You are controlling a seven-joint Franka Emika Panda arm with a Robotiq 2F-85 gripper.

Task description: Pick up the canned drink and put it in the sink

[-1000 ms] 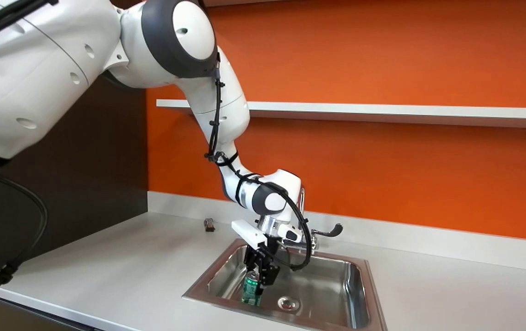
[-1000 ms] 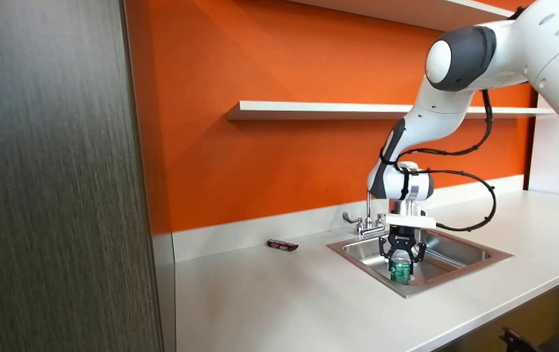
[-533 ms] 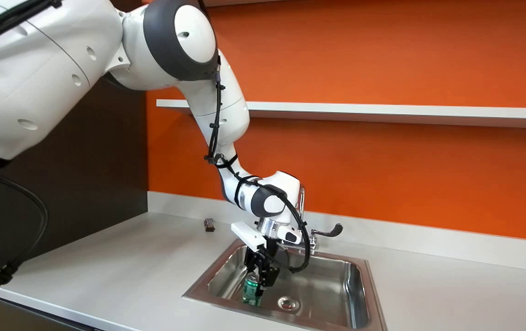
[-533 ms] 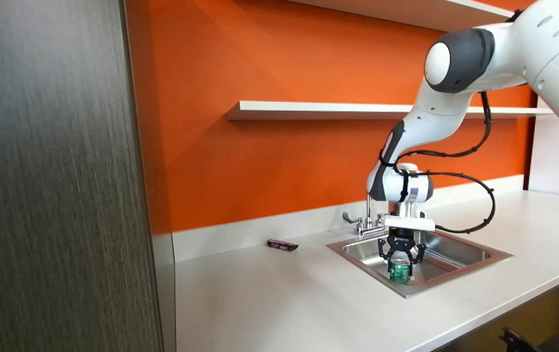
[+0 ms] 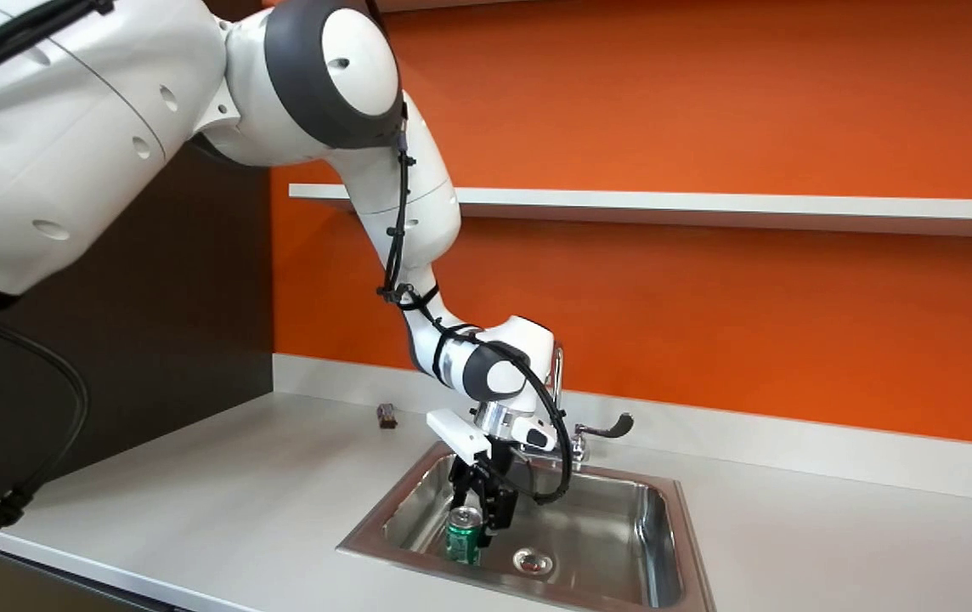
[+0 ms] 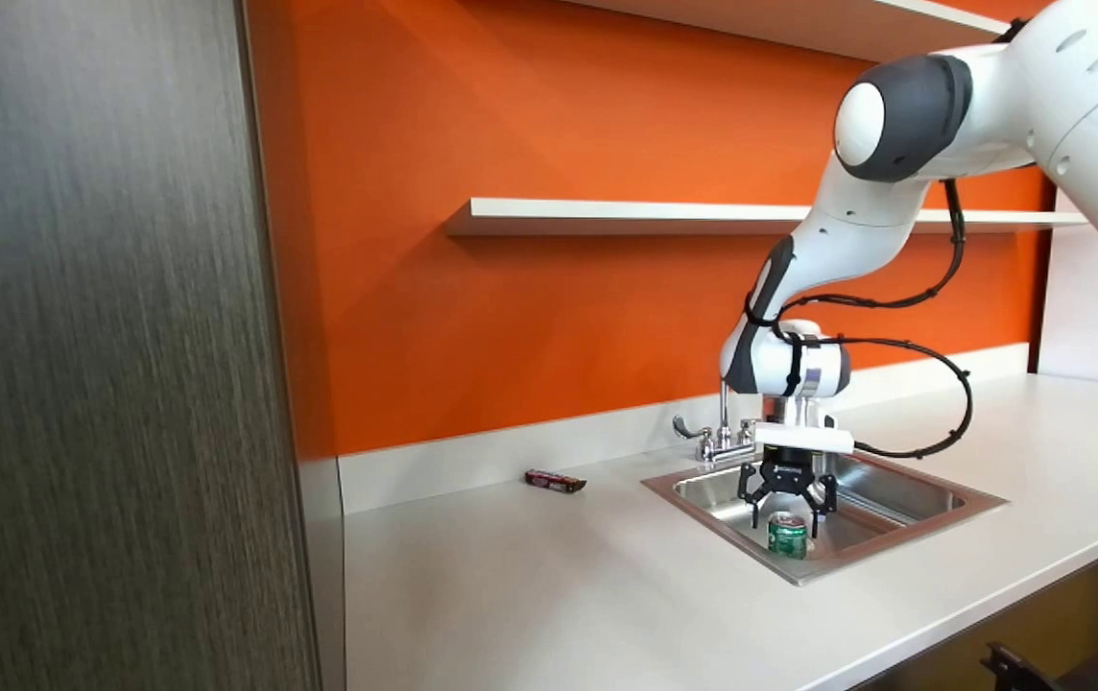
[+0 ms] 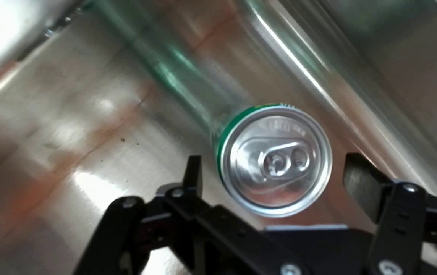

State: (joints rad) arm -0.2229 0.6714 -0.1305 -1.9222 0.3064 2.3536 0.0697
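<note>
The canned drink [image 7: 275, 160], green with a silvery top, stands upright inside the steel sink [image 5: 687, 544]; both exterior views show it near one end of the basin. From above, its lid and pull tab fill the space in the middle of the wrist view. My gripper [image 7: 275, 170] is open around the can, with a visible gap on each side between the can and the fingers [image 7: 360, 183]. In an exterior view the fingertips of the gripper [image 6: 785, 525] hang on either side of the can's upper part. The can's base is hidden in the wrist view.
A chrome faucet [image 6: 722, 443] with handles rises behind the basin, close to my wrist. On the counter [image 6: 511, 595] lies a small dark-red wrapped bar [image 6: 554, 481] by the backsplash. A white shelf [image 5: 749, 202] runs along the orange wall above.
The arm first sank slightly with the can between the fingers. Within the last half second the jaws spread apart and let go of the can, which now stands in the sink.
</note>
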